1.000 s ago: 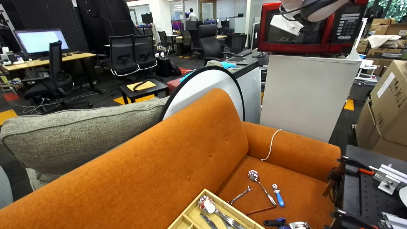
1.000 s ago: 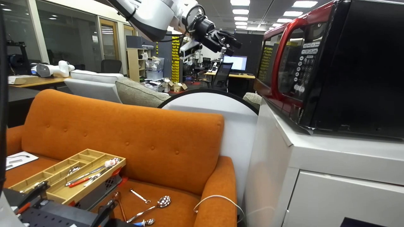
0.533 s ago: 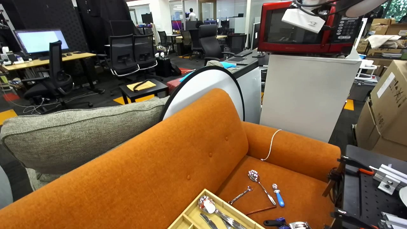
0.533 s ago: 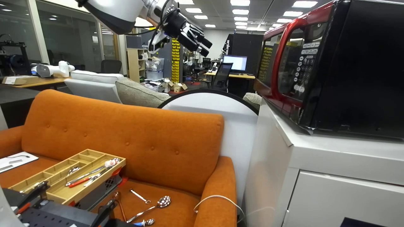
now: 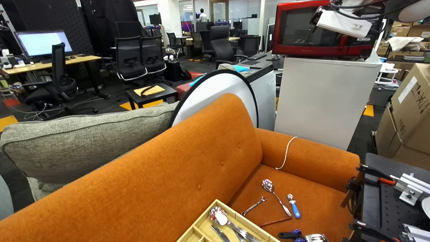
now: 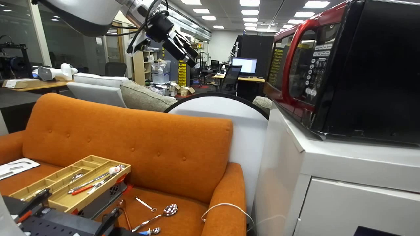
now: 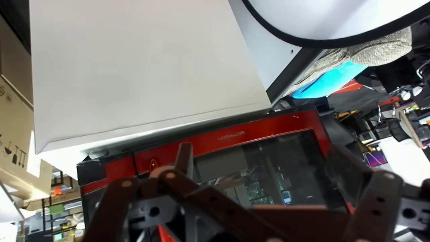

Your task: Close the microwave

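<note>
The red microwave stands on the white cabinet in both exterior views. Its red door appears to lie flush with the control panel and the dark body. In the wrist view, which looks upside down, the microwave's red lower frame and dark window face me, with the door and panel in line. My gripper is open and empty, its fingers wide apart in front of the door. In an exterior view my gripper hangs in the air, well apart from the microwave. A white block on the wrist partly hides the microwave.
The white cabinet stands beyond the orange sofa. A round white panel leans behind the sofa. A wooden tray with utensils rests on it. Cardboard boxes and a dark table with clamps are nearby.
My arm and gripper have moved back, away from the microwave, and the gripper has dropped slightly. The microwave door looks the same throughout.
</note>
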`<state>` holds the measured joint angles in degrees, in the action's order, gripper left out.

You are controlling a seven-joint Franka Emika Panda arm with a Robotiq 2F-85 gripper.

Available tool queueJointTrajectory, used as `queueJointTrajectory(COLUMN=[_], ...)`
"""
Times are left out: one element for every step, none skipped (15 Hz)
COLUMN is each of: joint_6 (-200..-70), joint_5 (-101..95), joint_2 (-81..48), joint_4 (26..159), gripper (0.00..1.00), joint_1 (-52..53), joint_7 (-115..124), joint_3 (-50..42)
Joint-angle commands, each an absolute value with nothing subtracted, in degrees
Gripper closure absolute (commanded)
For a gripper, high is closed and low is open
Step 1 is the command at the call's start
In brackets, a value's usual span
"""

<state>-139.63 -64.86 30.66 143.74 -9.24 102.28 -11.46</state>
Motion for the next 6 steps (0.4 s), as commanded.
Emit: queueJointTrajectory(joint_6=[-140.2, -140.2, -140.2, -140.2, -140.2, -140.2], joint_5=[-64.0, -64.0, -64.0, -64.0, -64.0, -64.0], joint_2=[30.7, 30.6, 30.3, 30.3, 30.2, 30.2], joint_4=[143.8, 143.7, 143.7, 143.7, 143.6, 143.6], gripper=[0.00, 0.00, 0.00, 0.00, 0.00, 0.00], joint_1=[-10.8, -10.8, -10.8, -10.8, -10.8, -10.8], joint_7=[101.8, 101.8, 101.9, 101.9, 101.9, 101.9], joint_3=[-10.1, -10.1, -10.1, -10.1, -10.1, -10.1])
